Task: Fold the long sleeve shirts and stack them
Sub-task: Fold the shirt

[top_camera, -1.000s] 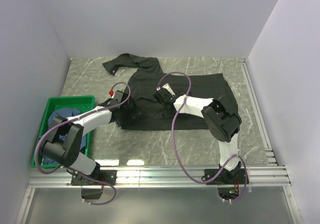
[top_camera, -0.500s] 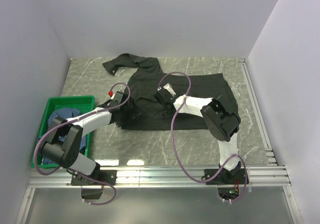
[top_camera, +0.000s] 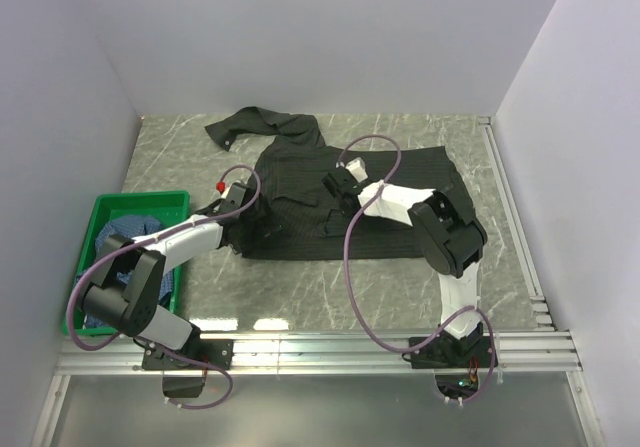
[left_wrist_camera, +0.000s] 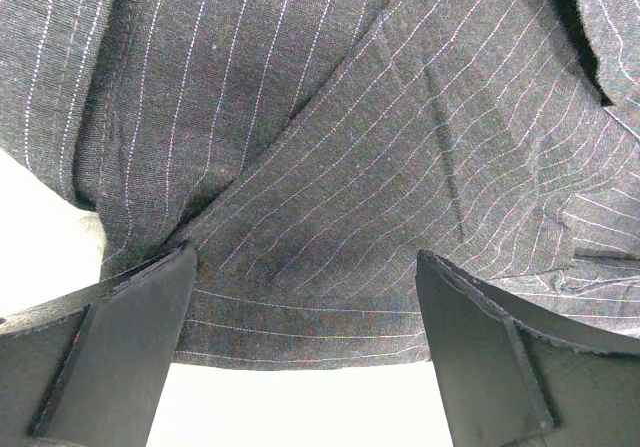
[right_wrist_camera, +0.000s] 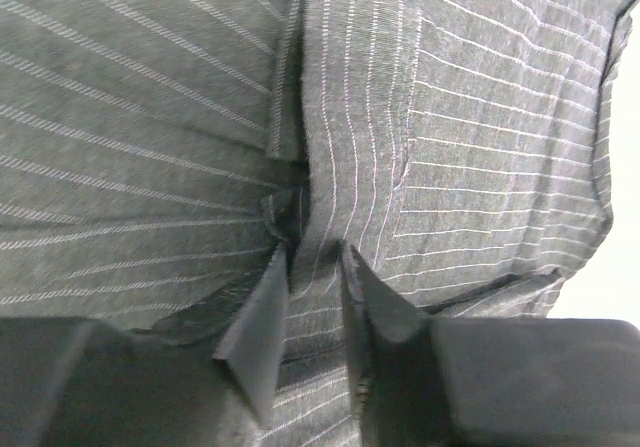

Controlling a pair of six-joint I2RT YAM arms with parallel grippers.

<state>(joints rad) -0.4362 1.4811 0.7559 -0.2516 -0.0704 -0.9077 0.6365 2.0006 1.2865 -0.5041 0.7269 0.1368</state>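
Leaves blue checked cloth shirt (top_camera: 112,233) bundled in green plastic crate (top_camera: 140,198), far left. Holds left claw (left_wrist_camera: 305,262) wide, empty, over edge of black pinstriped cloth shirt (top_camera: 410,172) spread on grey marbled desk (top_camera: 330,277). Goes to pinch thin pleat mid-shirt with narrowed right claw (right_wrist_camera: 315,259) (might slip, or lift one layer and skew the fold). Cannot see layers beneath.

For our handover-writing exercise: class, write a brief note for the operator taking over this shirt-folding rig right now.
Left gripper open above the near-left edge of the black pinstriped shirt, holding nothing.
Right gripper closing on a fold at that shirt's middle.
Blue shirt sits crumpled in the green crate.
Done: no shirt fully folded, none stacked.
Left: fold black, fetch and fold blue, stack.
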